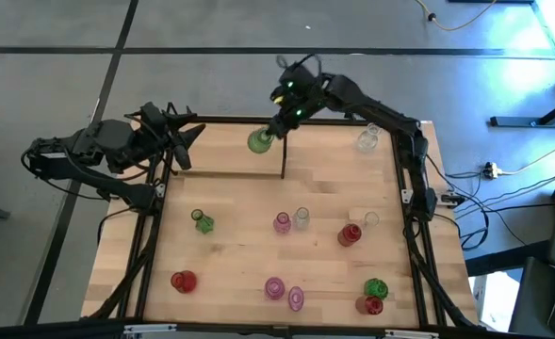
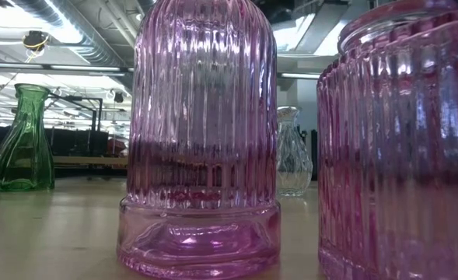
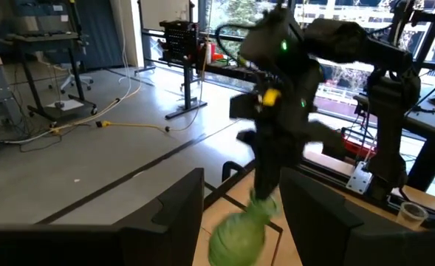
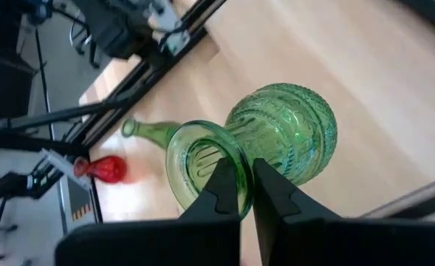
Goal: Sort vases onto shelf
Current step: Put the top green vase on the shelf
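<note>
Green glass vase (image 1: 259, 141), round-bellied, hangs over the shelf (image 1: 222, 151) at the table's far edge. My right gripper (image 4: 247, 185) pinches its rim, fingers pressed together on the lip. Long axis is tilted, mouth toward the gripper. Left gripper (image 1: 185, 149) waits w/ fingers spread, beside the shelf.

Green vases (image 1: 260, 141): three. Red vases (image 1: 183, 281): three. Pink vases (image 1: 274, 287): three. Clear vases (image 1: 367, 141): three. Twelve vases in all. One shelf (image 1: 225, 151). Two arms (image 1: 371, 108).
</note>
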